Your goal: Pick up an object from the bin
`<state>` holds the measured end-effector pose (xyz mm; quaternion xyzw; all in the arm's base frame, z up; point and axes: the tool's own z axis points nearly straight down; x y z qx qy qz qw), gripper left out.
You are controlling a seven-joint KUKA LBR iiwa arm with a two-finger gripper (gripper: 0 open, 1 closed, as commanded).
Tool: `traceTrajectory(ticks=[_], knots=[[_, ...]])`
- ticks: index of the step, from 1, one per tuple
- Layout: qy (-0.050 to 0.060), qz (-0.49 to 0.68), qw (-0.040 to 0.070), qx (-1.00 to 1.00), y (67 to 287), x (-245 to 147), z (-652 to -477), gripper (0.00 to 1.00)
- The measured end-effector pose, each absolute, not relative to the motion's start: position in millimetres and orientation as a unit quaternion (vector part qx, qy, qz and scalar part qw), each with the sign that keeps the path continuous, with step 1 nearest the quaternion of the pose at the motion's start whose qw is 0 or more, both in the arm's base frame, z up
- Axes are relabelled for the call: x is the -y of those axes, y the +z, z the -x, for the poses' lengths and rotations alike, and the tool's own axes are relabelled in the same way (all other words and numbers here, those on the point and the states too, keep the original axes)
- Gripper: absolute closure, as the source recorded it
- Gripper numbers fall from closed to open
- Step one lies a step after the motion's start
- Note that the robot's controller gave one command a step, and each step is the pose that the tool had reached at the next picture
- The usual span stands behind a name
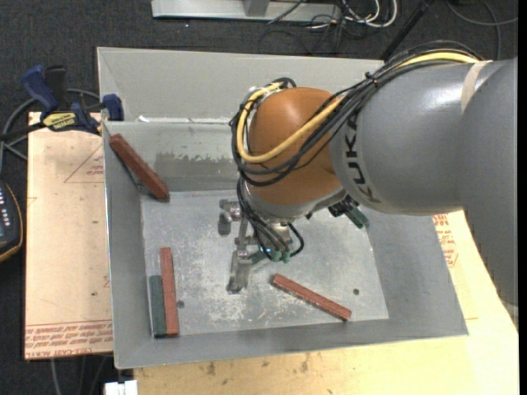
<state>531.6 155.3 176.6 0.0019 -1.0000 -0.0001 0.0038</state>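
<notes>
Your grey metal bin (198, 85) holds four loose items, all flat narrow strips.

1. A red-brown strip (138, 167) stands tilted in the far-left corner. Its upper end is against the left wall and its lower end is on the bin floor.
2. A red strip (169, 288) lies flat near the left wall, toward the near-left corner, running roughly parallel to that wall.
3. A dark green strip (156, 307), shorter, lies touching the red one on its left-wall side. The near ends of the two are level.
4. A second red-brown strip (311, 296) lies flat near the middle of the near edge, slanted, with its right end closer to that edge.

The arm's orange cover (292, 151), wrapped with yellow and black cables (284, 142), hangs over the centre of the bin. Below it the gripper (239, 280) is down at the bin floor on a bare patch. It sits between the paired strips and the slanted red-brown strip, just beside that strip's left end. You cannot tell from this view whether the gripper is open or closed, and no strip shows in its grasp.

The bin floor is scuffed, with pale scratch marks thickest around the centre. The bin stands on light wooden boards (49, 23), with loose wiring (362, 6) beyond its far edge.
</notes>
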Motion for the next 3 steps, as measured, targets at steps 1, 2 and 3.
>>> traceTrajectory(ticks=[1, 2, 3], knots=[[0.001, 0.008, -0.003, 1.0, 130.7, -73.0, -622.3, 0.0], [0.0, 0.042, 0.003, 0.999, 74.3, -26.3, -579.2, 0.0], [-0.001, -0.002, 0.0, 1.0, 71.1, -63.8, -531.4, 0.0]])
